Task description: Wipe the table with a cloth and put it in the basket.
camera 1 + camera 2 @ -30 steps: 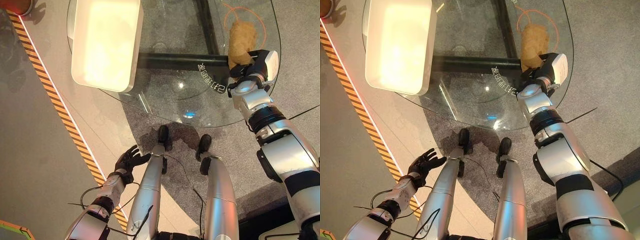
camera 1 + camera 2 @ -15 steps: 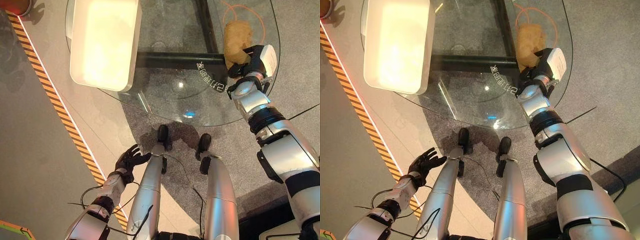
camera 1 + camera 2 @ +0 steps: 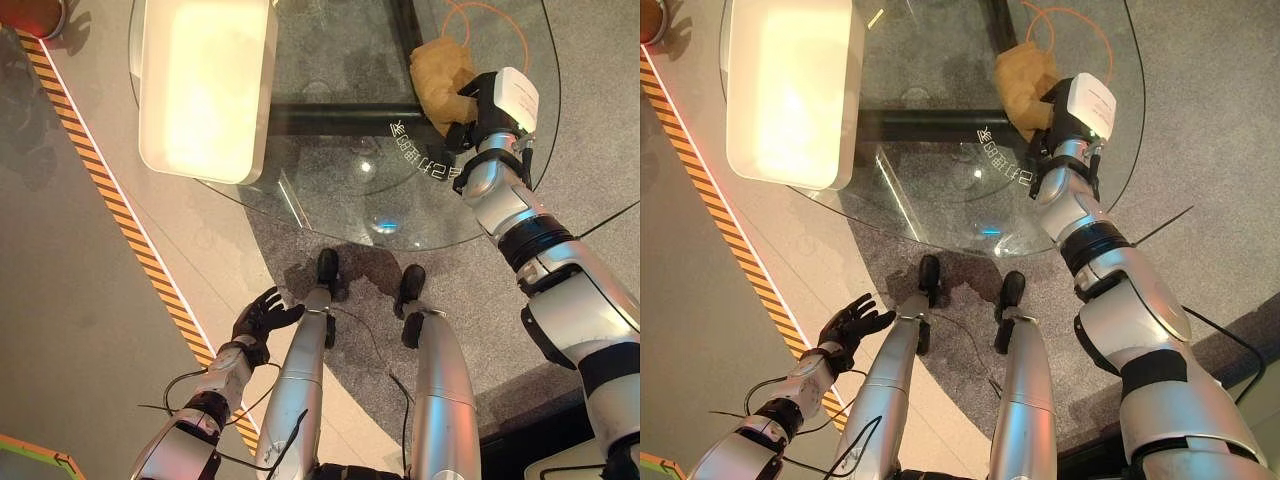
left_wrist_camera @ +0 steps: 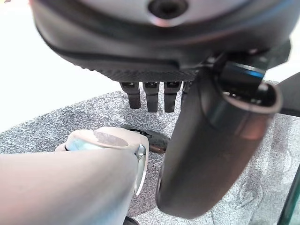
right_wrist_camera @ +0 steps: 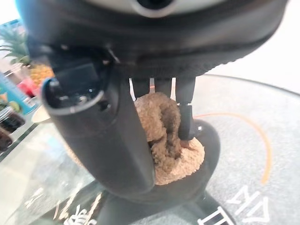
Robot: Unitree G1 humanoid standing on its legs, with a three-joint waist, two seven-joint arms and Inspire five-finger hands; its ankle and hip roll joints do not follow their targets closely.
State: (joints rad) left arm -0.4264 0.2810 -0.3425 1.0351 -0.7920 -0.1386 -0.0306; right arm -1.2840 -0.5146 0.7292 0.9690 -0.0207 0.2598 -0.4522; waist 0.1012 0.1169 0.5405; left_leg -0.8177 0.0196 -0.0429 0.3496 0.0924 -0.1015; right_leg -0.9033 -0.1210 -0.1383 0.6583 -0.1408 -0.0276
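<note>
Right wrist view, right robot hand (image 5: 117, 136) clamped on tan cloth (image 5: 164, 136), glass table (image 3: 330, 130), left robot hand (image 3: 262, 315) relaxed apart.

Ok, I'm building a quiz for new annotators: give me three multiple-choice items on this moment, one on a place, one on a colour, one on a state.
1. Where is the cloth?
A. in the basket
B. on the glass table, at the right robot hand
C. on the floor

2. What colour is the cloth?
A. tan
B. blue
C. white

3. What is the left robot hand doing?
A. holding the cloth
B. gripping the basket
C. hanging open, holding nothing

Key: 1 B, the cloth lies on the glass with the right hand's fingers curled round it in the right wrist view. 2 A, it looks tan in both eye views. 3 C, its fingers are spread low beside the table.
</note>
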